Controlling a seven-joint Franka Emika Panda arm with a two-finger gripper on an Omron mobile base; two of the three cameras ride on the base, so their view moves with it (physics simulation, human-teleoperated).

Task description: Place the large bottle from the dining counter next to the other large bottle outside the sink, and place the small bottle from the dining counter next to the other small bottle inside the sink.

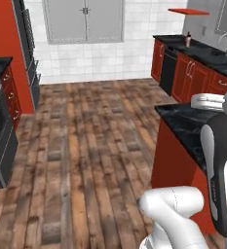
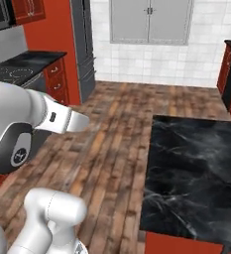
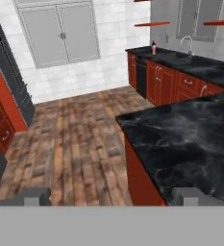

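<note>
My gripper [image 3: 113, 197] is open, its two fingertips [image 3: 36, 196] set wide apart with nothing between them, low in the hand view. It hangs near the corner of the dining counter [image 3: 180, 139], a black marble top on a red base, also seen from both base views [image 1: 183, 124] [image 2: 196, 168]. On the far counter [image 3: 200, 67] a reddish bottle with a dark cap [image 3: 153, 47] [image 1: 188, 40] stands upright left of the sink's faucet [image 3: 187, 44] [image 1: 225, 41]. The sink's basin is too small to make out. The dining counter's bottles are out of view.
Wide wooden floor [image 1: 85, 146] lies between the counters. A dark stove [image 2: 13, 72] and red cabinets [image 1: 10, 95] line the left side. A tall dark unit [image 1: 29, 53] stands by the tiled back wall with its grey double doors [image 1: 83, 22]. A dishwasher [image 1: 167, 70] sits under the far counter.
</note>
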